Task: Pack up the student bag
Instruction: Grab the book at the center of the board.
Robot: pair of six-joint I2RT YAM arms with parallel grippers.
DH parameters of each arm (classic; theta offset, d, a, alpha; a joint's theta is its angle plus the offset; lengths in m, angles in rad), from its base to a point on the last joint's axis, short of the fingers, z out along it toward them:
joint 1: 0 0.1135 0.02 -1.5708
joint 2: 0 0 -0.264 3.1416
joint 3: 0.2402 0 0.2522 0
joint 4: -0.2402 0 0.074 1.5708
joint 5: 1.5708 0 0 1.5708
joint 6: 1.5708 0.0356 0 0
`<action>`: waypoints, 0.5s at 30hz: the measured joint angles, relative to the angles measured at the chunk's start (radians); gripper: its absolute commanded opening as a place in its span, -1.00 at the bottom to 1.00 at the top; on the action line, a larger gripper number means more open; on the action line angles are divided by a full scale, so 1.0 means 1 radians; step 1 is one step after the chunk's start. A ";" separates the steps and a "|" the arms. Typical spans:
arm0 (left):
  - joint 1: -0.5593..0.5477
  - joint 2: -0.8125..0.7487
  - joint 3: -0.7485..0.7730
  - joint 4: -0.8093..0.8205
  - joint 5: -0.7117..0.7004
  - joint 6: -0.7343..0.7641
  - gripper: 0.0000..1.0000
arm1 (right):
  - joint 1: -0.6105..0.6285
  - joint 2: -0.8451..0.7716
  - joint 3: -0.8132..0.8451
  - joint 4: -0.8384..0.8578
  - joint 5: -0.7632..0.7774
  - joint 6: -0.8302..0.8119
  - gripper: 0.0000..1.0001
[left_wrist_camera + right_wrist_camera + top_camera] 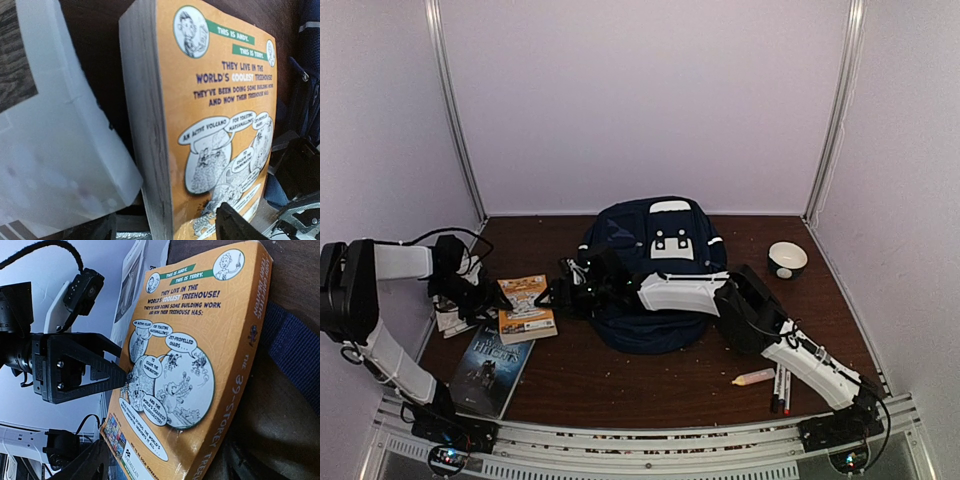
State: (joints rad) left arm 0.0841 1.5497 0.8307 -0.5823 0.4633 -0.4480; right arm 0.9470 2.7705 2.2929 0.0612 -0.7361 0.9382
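The navy student bag [650, 270] lies in the middle of the table, and its strap [290, 347] and edge [310, 50] show in the wrist views. An orange paperback [525, 308] lies just left of it. My left gripper [490, 297] is open astride this book [220, 115]. One of its fingertips [235, 225] rests on the back cover and the other stands clear of the page edge. From the right, my right gripper [558, 292] stands open around the near end of the book [200, 365]. The left arm's finger [107, 372] touches the cover there.
A dark book [490, 365] lies at the front left and a white booklet [450, 320] lies under the left arm. A bowl [787, 258] stands at the right. A glue stick [753, 377] and pens [780, 388] lie by the right arm's base.
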 measured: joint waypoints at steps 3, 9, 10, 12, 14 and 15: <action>0.000 0.011 -0.011 0.032 0.029 -0.012 0.37 | 0.000 -0.010 -0.017 -0.004 -0.001 0.001 0.52; 0.000 0.053 -0.013 0.070 0.085 -0.024 0.32 | 0.000 -0.014 -0.042 0.027 -0.003 0.015 0.37; 0.000 0.059 -0.013 0.076 0.094 -0.026 0.32 | 0.000 -0.014 -0.045 0.032 -0.004 0.018 0.33; 0.000 0.073 -0.013 0.091 0.119 -0.035 0.30 | 0.000 -0.014 -0.050 0.041 -0.005 0.024 0.26; 0.000 0.082 -0.017 0.109 0.145 -0.049 0.25 | 0.000 -0.014 -0.057 0.051 -0.005 0.035 0.23; 0.000 0.086 -0.018 0.116 0.154 -0.055 0.22 | 0.000 -0.014 -0.062 0.060 -0.006 0.038 0.23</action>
State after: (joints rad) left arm 0.0841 1.6356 0.8127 -0.4660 0.6178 -0.5030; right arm 0.9470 2.7564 2.2311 0.1207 -0.7425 0.9764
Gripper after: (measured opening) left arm 0.645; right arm 0.624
